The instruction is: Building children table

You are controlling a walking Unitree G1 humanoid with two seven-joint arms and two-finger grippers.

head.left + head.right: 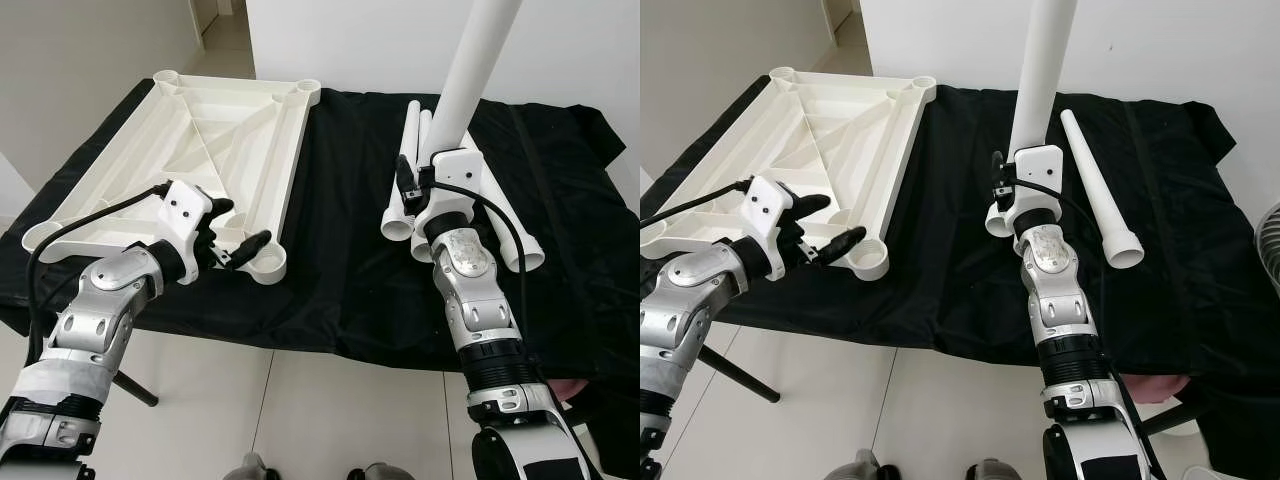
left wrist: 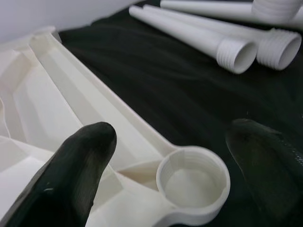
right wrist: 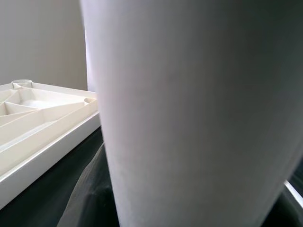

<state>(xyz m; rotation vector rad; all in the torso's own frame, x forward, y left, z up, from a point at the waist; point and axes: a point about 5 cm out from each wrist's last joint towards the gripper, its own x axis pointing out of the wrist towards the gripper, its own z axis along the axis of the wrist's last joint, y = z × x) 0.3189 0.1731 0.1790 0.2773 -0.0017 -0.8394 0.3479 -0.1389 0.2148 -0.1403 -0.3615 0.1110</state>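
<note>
Your right gripper [image 1: 412, 185] is clenched on a white table leg [image 1: 468, 72], holding it nearly upright above the counter [image 1: 340, 260], which is draped in black cloth. The leg rises past the top edge of the head views, and in the right wrist view its smooth white side [image 3: 199, 113] sits right against the camera.

The upturned white tabletop [image 1: 200, 140] lies on the left part of the counter, ribbed underside facing up, with a round threaded socket at each corner. Your left gripper [image 1: 238, 232] hovers at the near right corner socket [image 2: 193, 179], jaws released: one black finger [image 2: 71, 175] over the ribbed underside just beside the socket, the other finger [image 2: 267, 165] over the black cloth on the socket's far side. You cannot tell from these views whether either finger touches the plastic.

More white legs [image 1: 405, 190] lie on the cloth behind your right gripper, threaded ends toward you, well apart from the tabletop. One leg [image 1: 1098, 190] lies alone further right, slanting across the cloth.
</note>
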